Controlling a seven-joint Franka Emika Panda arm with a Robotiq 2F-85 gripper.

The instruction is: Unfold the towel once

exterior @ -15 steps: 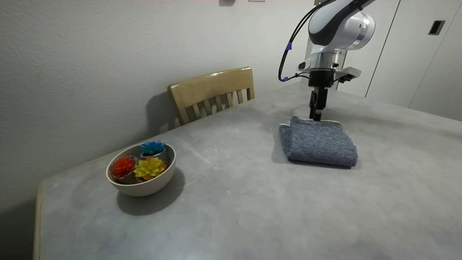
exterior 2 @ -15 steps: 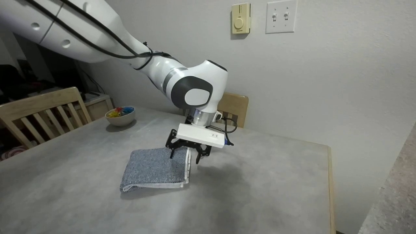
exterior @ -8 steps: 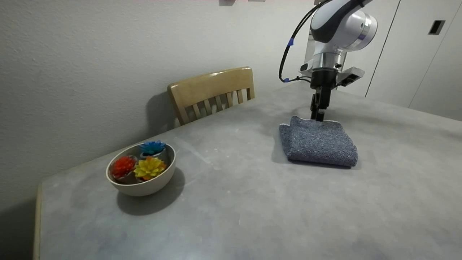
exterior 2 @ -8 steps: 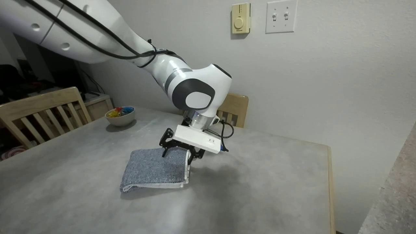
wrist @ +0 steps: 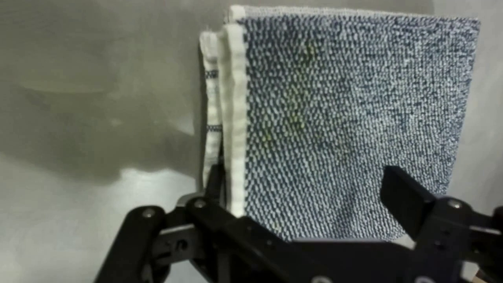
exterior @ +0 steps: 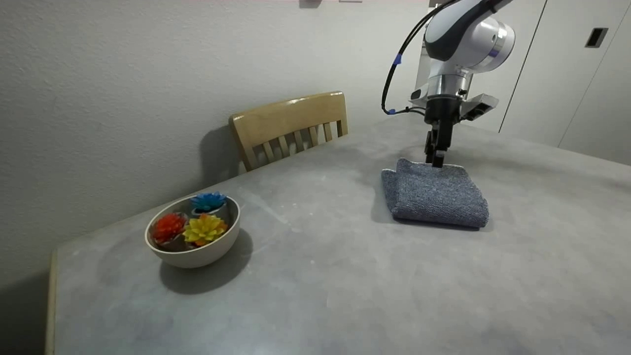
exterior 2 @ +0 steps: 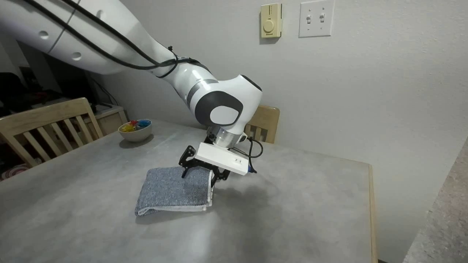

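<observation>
The blue-grey towel (exterior 2: 172, 188) lies folded in layers on the table, its white hems stacked along one side. In the wrist view the towel (wrist: 346, 98) fills most of the right half. My gripper (wrist: 305, 171) stands open over that hemmed side, its fingers wide apart. One finger (wrist: 215, 182) reaches down at the white hems (wrist: 235, 118), and its tip seems to sit between two layers. The opposite finger (wrist: 406, 196) is above the top face; whether it touches the cloth I cannot tell. An exterior view shows the gripper (exterior: 437, 160) low at the towel's far edge.
A white bowl (exterior: 197, 257) with red, yellow and blue artificial plants stands on the table (exterior: 315, 296), well apart from the towel. A wooden chair (exterior: 291, 116) is against the table's edge by the wall. Another chair (exterior 2: 51, 124) shows at the far left.
My gripper has shifted toward the towel and tilted a little, mostly in the earlier half second. One finger has come to the hemmed edge. The towel has not moved.
</observation>
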